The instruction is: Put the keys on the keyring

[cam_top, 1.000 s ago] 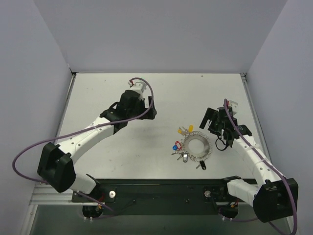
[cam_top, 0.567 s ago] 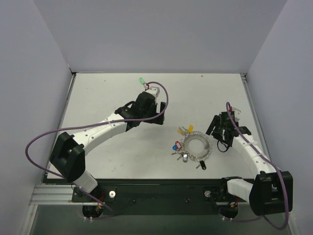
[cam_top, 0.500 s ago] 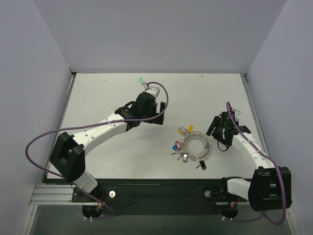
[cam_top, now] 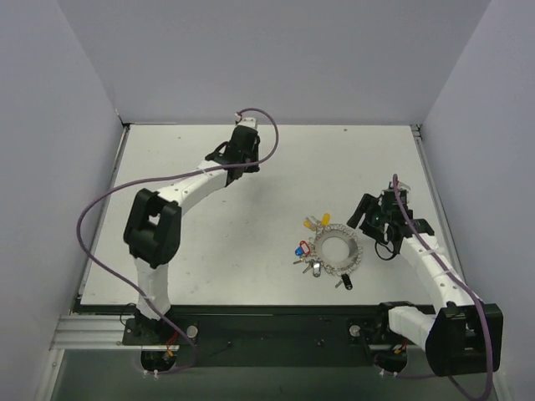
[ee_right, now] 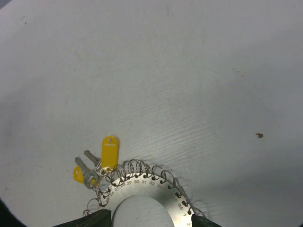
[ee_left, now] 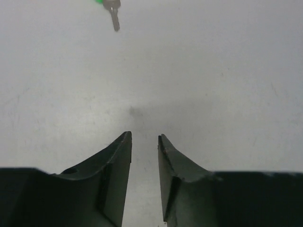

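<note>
The small green-headed silver key point(ee_left: 112, 14) lay on the white surface point(ee_left: 213, 85) straight ahead of the left hand point(ee_left: 144, 137), its shaft pointing back along the reach. That hand was narrowly parted and empty. The right hand point(ee_right: 150, 218) hovered part open above the table, beside the silvery coiled-wire keyring point(ee_right: 142, 185); it was not grasping.

Open counter point(ee_left: 213, 71) surrounds the green key point(ee_left: 113, 16) ahead of the left gripper point(ee_left: 144, 139), while other keys point(cam_top: 311, 222) crowd the keyring's point(cam_top: 358, 252) left and near rim.

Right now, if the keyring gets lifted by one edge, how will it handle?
The keyring looks like a flat numbered plate edged with wire loops, so probably stiff. The yellow key hangs from a loop, so would likely dangle and swing.
</note>
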{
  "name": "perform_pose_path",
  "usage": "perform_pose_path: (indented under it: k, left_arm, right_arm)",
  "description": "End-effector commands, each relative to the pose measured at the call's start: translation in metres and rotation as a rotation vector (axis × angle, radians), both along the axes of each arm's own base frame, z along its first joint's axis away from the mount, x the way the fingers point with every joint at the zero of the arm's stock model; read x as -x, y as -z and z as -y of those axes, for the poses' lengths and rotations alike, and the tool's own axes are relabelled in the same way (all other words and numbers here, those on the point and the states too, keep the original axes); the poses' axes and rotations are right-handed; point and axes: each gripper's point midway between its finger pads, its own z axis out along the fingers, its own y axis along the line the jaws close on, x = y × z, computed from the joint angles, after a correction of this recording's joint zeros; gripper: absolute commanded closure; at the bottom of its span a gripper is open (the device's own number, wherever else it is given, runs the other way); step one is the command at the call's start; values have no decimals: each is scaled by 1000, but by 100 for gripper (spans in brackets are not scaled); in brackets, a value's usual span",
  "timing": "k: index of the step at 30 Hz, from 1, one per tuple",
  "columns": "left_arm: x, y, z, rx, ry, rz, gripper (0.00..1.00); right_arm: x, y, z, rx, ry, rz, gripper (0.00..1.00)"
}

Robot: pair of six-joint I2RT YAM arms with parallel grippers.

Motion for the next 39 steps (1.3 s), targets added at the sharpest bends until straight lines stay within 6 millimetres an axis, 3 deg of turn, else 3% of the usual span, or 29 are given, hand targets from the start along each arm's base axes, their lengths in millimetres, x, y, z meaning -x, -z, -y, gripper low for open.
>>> perform_pose_path:
  k: [1, 2, 3, 4, 5, 6, 9, 10, 15, 17, 18, 20, 23, 26, 31, 39]
  left_arm:
    - [-77, 0, 1, -44, -82, 98, 75]
    - [-103, -33, 9, -6, -95, 167, 88]
    - [-116, 7, 10, -49, -107, 116, 92]
    - [-127, 9, 12, -72, -101, 118, 93]
    - [-150, -32, 14, -50, -140, 211, 100]
    - [-162, 2, 15, -89, -158, 183, 100]
    - [-186, 8, 6, -127, -208, 239, 100]
    - [-196, 1, 6, -96, -220, 294, 100]
    - [-223, 0, -26, -38, -293, 374, 100]
    - [-231, 7, -30, 4, -275, 363, 100]
    - [-238, 15, -42, 18, -289, 358, 100]
    - [-244, 18, -42, 76, -268, 354, 94]
    - [-252, 23, -47, 118, -256, 368, 65]
    - [-255, 18, -43, 133, -227, 388, 52]
    - [-258, 25, -34, 188, -198, 388, 44]
    - [-260, 46, -39, 314, -192, 317, 44]
  right_arm:
    - [0, -18, -13, -47, -38, 56, 34]
    - [0, -21, -14, -50, -40, 69, 33]
    - [1, -23, -14, -49, -48, 78, 33]
    - [1, -25, -15, -48, -56, 84, 33]
    - [2, -28, -15, -43, -57, 92, 33]
    - [3, -30, -14, -42, -59, 96, 32]
    - [4, -36, -13, -33, -64, 111, 32]
    - [5, -37, -12, -30, -66, 114, 32]
    - [7, -37, -10, -17, -69, 107, 31]
    - [7, -36, -10, -16, -72, 102, 31]
    - [8, -34, -10, -17, -73, 95, 31]
    - [7, -32, -11, -17, -75, 87, 31]
    - [7, -30, -11, -18, -81, 73, 31]
    - [6, -28, -11, -14, -84, 68, 31]
    - [6, -27, -11, -10, -87, 65, 31]
    - [7, -27, -9, 0, -90, 70, 31]
